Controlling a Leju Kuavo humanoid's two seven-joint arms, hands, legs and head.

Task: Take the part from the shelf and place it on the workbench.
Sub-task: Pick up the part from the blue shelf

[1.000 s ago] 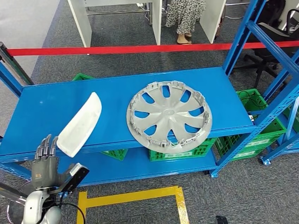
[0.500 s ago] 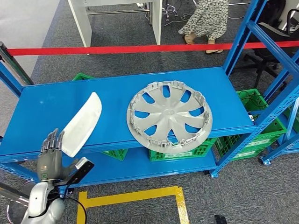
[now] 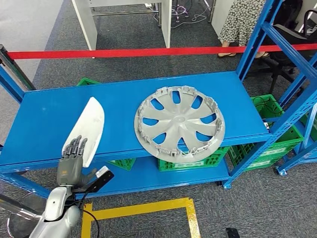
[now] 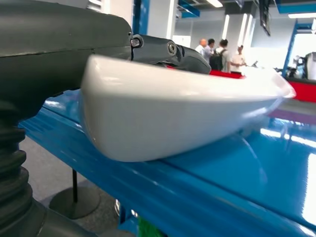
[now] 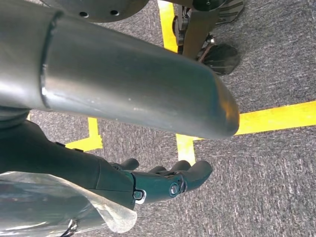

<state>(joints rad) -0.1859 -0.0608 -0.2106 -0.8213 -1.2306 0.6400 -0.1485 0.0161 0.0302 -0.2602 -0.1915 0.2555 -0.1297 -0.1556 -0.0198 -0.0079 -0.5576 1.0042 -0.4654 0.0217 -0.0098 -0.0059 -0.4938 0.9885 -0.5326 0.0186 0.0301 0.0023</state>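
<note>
A robot's left hand (image 3: pixel 71 166) reached up to the near end of a white, curved plastic part (image 3: pixel 86 129) that lay on the upper deck of a blue metal shelf (image 3: pixel 44 119), its dark fingers (image 3: pixel 77 145) spread against the part's glossy shell; whether the thumb had closed beneath it could not be told from either view, so the grasp remained uncertain. In the left wrist view the part (image 4: pixel 178 113) appeared smooth and boat-shaped, resting on the reflective blue surface with a finger lying along its upper edge. Just beside the part on the same deck sat a large silver wheel cover (image 3: pixel 179 123), round, spoked and edged with small clips, its near rim overhanging the shelf front. Green slatted crates (image 3: pixel 275 134) stood beneath and behind the rack on grey carpet, where yellow floor tape (image 3: pixel 149 207) marked a box. A red barrier strip (image 3: pixel 149 51) ran across behind the shelf, and a person in a patterned skirt (image 3: pixel 242 22) stood beyond it. The right hand (image 5: pixel 168 180) hung over the carpet, fingers extended and holding nothing.
</note>
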